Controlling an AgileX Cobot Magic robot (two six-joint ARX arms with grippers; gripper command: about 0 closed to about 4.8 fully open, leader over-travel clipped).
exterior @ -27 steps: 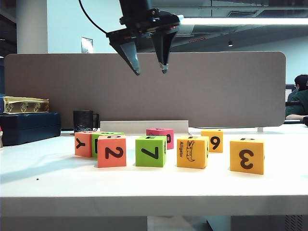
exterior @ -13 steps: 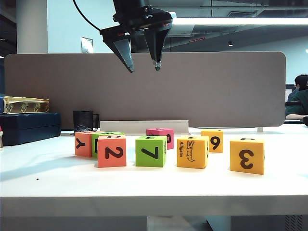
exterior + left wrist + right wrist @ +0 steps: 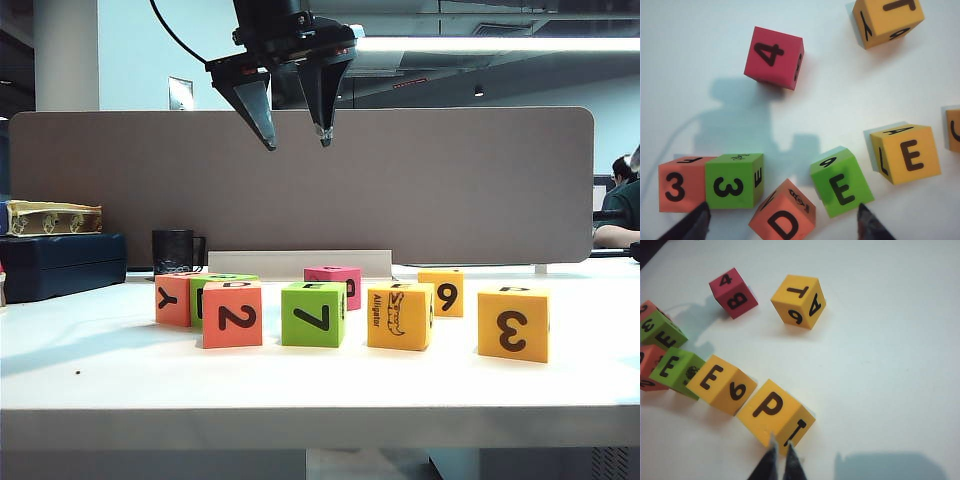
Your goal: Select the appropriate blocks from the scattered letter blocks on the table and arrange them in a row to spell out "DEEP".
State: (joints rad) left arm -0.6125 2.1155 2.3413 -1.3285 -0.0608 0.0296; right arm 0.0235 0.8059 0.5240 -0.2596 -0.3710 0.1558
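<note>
Four foam cubes stand in a loose row near the front of the plain white tabletop (image 3: 120, 375): a salmon-orange cube with a black "2" (image 3: 232, 315), a green cube with a "7" (image 3: 313, 314), a yellow-orange cube with an alligator drawing (image 3: 399, 316) and, set a little apart at the right end, a yellow-orange cube with a "3" (image 3: 513, 323). Seen from above, their top faces read D (image 3: 783, 214), E (image 3: 842, 183), E (image 3: 905, 154) and P (image 3: 775, 412). Behind the row's left end sit a green cube (image 3: 206, 288) and a salmon cube marked "Y" (image 3: 172, 299), touching each other; farther back are a pink cube (image 3: 337, 280) and a yellow-orange cube with a "9" (image 3: 441, 291). The left gripper (image 3: 294, 138) hangs high above the row, fingers spread wide and empty. The right gripper (image 3: 779, 463) hovers off to the right of the P cube with its fingertips almost together, holding nothing. A black mug (image 3: 175, 250) stands at the table's back edge before a grey partition panel (image 3: 450, 180).
</note>
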